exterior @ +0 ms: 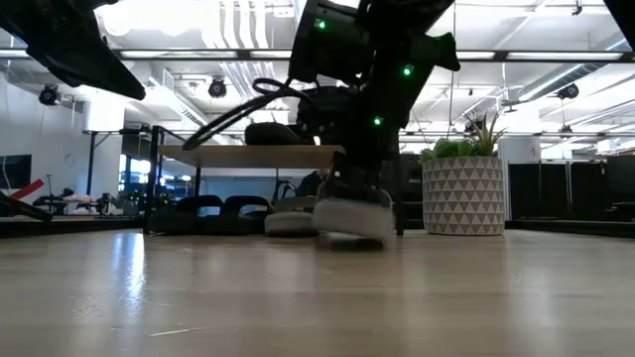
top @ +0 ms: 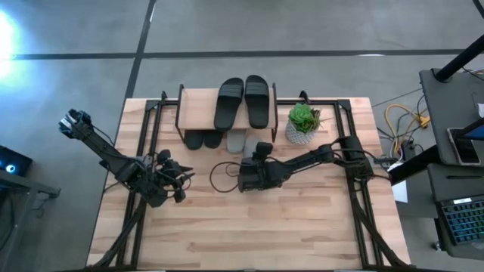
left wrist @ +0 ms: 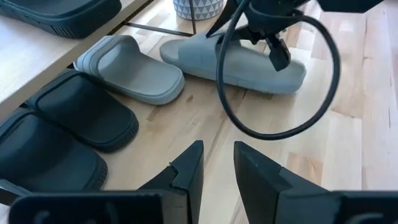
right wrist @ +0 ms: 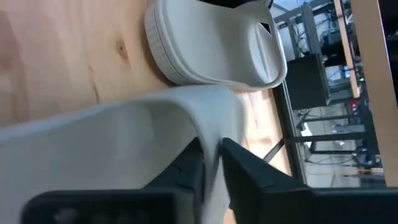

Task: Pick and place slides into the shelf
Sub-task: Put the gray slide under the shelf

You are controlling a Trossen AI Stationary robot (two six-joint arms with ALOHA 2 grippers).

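The shelf (top: 198, 106) stands at the table's far edge with two black slides (top: 242, 102) on its plank top. Under it, two more black slides (left wrist: 81, 109) and one grey slide (left wrist: 130, 68) rest on their soles. My right gripper (top: 261, 151) stands just in front of the shelf, shut on the second grey slide (left wrist: 249, 62), which also shows in the low view (exterior: 352, 213). My left gripper (left wrist: 217, 165) hovers open over bare table to the left, its fingers pointing right, toward my right gripper, touching nothing. My right gripper pinches the grey slide's wide strap (right wrist: 186, 112) at its edge, one finger under the strap and one outside it. The fingers come from above, slanting toward the shelf. The slide sits tilted low over the table; whether its sole touches the wood I cannot tell.
A potted plant in a patterned white pot (top: 304, 125) stands right of the shelf, close to my right arm. A black cable loop (left wrist: 280, 93) hangs from the right arm over the held slide. Bare wooden table (top: 249, 227) lies toward the near edge.
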